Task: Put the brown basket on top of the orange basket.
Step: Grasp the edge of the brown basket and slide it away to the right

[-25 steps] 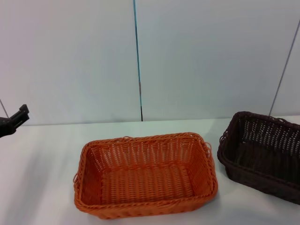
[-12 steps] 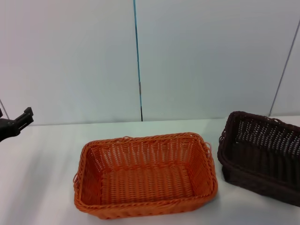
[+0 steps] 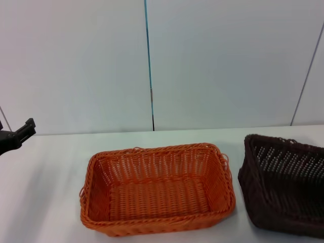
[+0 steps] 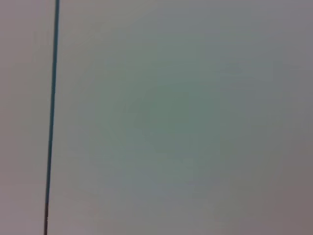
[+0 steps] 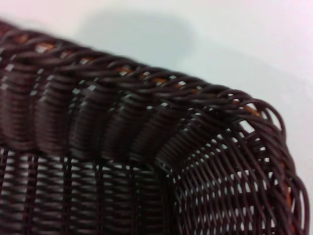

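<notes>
Baskets sat side by side on the white table point(image 3: 45, 202), well short of stacked. The orange basket point(image 3: 157, 190) lay flat in the middle of the table, open side up, with nothing inside it. Just to its right, close but not quite touching as far as I could see, was the brown basket point(image 3: 283, 185), running off the right edge of the head view. It looked tilted, its near-left corner low and its far rim sloping down toward the right, though I could not tell whether any part of it had left the table. The right arm's camera was pressed in close over one rounded corner of the brown basket point(image 5: 146, 147), showing the braided rim and the open weave of the wall below it against the pale table; the right gripper itself did not show in any view, so whether it had hold of the basket I could not tell. The left gripper point(image 3: 20, 132) hung at the far left edge of the head view, above the table's back edge and well away from both baskets, and its camera faced only the plain wall point(image 4: 186, 117) with a thin blue seam point(image 4: 52, 117). Its jaws appeared wide open and held nothing.
</notes>
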